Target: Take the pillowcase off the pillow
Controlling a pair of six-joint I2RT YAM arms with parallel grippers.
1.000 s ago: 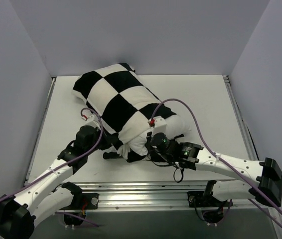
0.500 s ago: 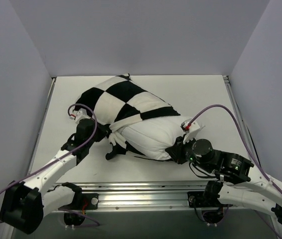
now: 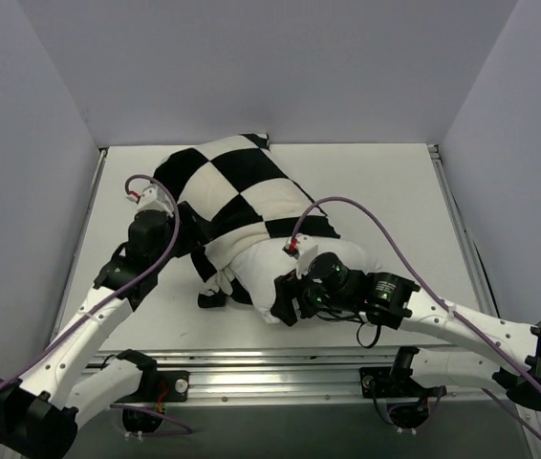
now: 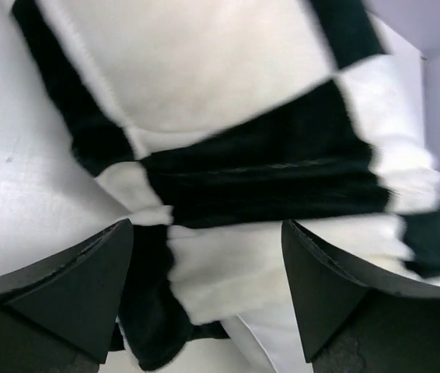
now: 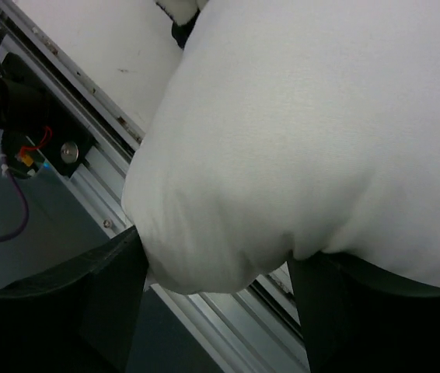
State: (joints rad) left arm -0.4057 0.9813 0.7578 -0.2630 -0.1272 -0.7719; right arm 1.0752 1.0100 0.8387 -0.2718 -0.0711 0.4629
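My left gripper sits at the bunched edge of the pillowcase, whose black-and-white squares spread away beyond it and off to its right. My right gripper is touching the bare white near end of the pillow, which sticks out of the pillowcase between my 2 grippers. From above I cannot tell how wide either pair of fingers stands.

checkered pillowcase bunched over the far end of the white pillow, near end bare.
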